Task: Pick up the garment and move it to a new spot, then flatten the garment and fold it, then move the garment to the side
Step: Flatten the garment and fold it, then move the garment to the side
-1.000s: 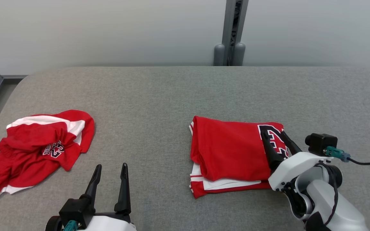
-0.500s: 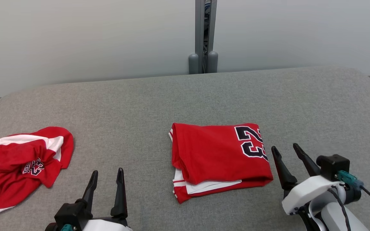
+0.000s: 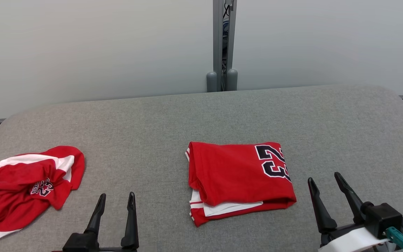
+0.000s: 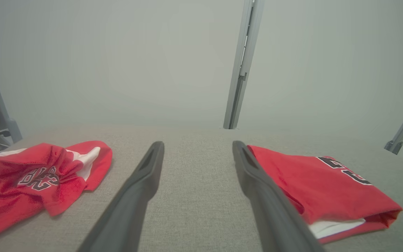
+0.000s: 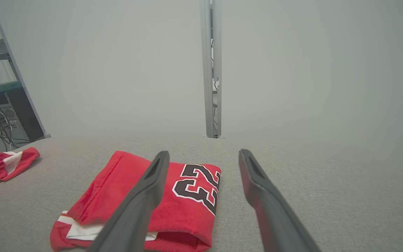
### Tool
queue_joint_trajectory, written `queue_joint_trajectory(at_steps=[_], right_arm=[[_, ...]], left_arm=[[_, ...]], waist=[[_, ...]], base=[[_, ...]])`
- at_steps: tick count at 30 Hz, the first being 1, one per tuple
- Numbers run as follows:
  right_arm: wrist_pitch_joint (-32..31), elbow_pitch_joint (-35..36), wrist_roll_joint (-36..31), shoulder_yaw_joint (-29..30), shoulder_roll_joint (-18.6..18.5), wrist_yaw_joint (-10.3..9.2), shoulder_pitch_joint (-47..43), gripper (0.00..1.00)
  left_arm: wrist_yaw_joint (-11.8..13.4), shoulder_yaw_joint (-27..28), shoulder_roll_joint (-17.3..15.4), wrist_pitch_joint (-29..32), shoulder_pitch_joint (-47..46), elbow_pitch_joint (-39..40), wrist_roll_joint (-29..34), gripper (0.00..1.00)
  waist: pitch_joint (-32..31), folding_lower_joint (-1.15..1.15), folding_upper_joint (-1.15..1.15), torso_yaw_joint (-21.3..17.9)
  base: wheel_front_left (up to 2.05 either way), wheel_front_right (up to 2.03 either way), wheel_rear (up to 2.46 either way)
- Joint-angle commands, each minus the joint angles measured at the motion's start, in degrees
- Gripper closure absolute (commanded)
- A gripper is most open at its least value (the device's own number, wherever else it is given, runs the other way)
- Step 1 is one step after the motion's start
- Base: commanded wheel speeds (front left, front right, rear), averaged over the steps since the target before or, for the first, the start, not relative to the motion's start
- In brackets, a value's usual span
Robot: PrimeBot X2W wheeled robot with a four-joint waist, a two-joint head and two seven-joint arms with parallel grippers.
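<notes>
L fingers point(image 3: 130, 217): spread wide, nothing btwn them; low over bare counter point(image 3: 159, 119), tips pointing toward the far wall point(image 3: 82, 45).
R fingers point(image 3: 318, 204): also wide apart and empty; just right of the folded jersey point(image 3: 238, 175), not touching it.
Folded jersey: red, lies flat near mid-counter, btwn my two sets of fingers and nearer the R ones. Black "23" w/ white outline faces up at its right end. White-and-red trim layers peek out along the near edge; the right edge is a rounded fold.
Crumpled jersey point(image 3: 26, 185): second red one w/ white panels, bunched at the counter's left end, well apart from the folded one; its lettering is too creased to read.
Counter: grey fabric top, rounded corners.
Bkgd: pale wall, grey post point(image 3: 222, 42) behind the far edge, approx centre.
</notes>
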State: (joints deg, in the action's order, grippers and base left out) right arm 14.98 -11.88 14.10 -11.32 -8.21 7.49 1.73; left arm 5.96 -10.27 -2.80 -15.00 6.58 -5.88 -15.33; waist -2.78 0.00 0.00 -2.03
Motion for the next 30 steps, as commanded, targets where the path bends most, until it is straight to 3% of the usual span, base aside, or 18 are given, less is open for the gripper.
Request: queue_joint_trajectory(at_steps=[1,9,18,30], right_arm=[[0.2,1.0,-0.5,0.6,0.1,0.01,-1.5,0.0],[0.2,1.7,-1.4,2.2,1.5,0.01,-4.1,0.0],[0.2,0.8,-0.1,2.5,1.9,0.01,-3.8,0.0],[0.2,-15.1,17.8,-1.5,1.6,0.01,5.1,0.0]], left_arm=[[0.3,0.0,-0.2,-0.2,0.9,1.0,1.6,0.0],[1.1,0.3,-0.2,-0.2,3.5,3.2,5.8,0.0],[1.0,0.1,-0.2,-0.2,3.3,3.2,5.9,0.0],[0.4,-0.9,-0.2,-0.2,1.3,2.1,6.1,0.0]], waist=[[-0.4,0.0,0.0,0.2],[-1.3,0.0,0.0,1.0],[-1.2,0.0,0.0,1.1],[0.2,0.0,0.0,2.6]], base=[[0.0,0.0,0.0],[0.0,0.0,0.0],[0.0,0.0,0.0],[0.0,0.0,0.0]])
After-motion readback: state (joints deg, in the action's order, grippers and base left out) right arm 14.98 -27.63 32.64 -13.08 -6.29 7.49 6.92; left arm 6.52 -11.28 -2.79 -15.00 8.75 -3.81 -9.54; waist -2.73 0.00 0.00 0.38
